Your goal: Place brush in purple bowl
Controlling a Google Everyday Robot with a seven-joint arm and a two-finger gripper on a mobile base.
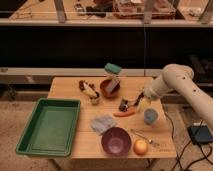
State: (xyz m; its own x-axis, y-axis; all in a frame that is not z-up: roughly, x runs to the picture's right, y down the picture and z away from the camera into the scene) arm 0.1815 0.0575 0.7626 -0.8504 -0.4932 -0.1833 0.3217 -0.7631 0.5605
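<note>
On the pale wooden tabletop point(65, 90), from the left:

- A green rectangular plastic tray point(47, 125), shallow-walled.
- A glossy reddish-brown round bowl point(109, 89).
- A deep purple, glossy round bowl point(116, 141), set at the near edge.
- A small brush with a slim black handle point(125, 104), lying just behind an orange carrot-like stick point(124, 114) and well apart from the purple bowl.
- The white arm's claw point(141, 103), held at the brush's right end; how far it is open cannot be told.

Step judged: the grasp. A sure hold on the thin handle is called for next.
</note>
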